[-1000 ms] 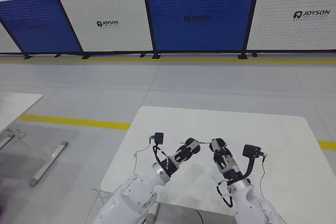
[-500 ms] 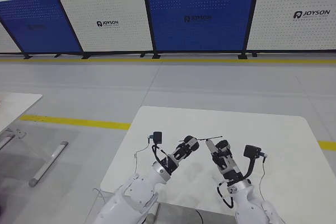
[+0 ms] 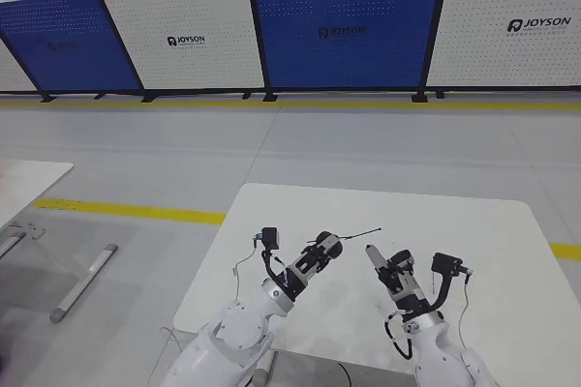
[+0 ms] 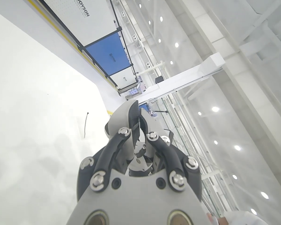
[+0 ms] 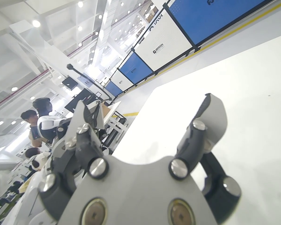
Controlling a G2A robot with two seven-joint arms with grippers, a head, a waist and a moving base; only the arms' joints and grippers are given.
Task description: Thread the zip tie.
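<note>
**Top view.** Your left gripper [image 3: 329, 244] is pressed together on one end of the black zip tie [image 3: 361, 233] and holds it above the white table [image 3: 465, 223]. The strap juts from the fingers toward the right arm and ends in free air. Your right gripper [image 3: 383, 256] stands just beside that free end without touching it, fingers spread and holding nothing.

**Left wrist view.** The pads of the left gripper [image 4: 137, 115] meet, with a dark sliver between them. A thin dark strip [image 4: 85, 125] shows against the tabletop, apart from the fingers. You cannot tell whether it is a second tie.

**Right wrist view.** The right gripper [image 5: 145, 101] is wide open over the table. The zip tie [image 5: 89, 81] rises past one finger, slightly bowed, with a small knob at its upper end that is probably the locking head.

**Handling.** Expect the tie to be very light, narrow, smooth and springy. The unsupported length will likely sway and bend under any sideways touch, and it may slide between hard pads. Take hold on the flat faces of the strap, not its edges, and close behind the knob. That shortens the free length and leaves the slot uncovered. A firm pinch should not harm it, but a grip far from the end will probably leave the tip wandering as you bring the two ends together.
</note>
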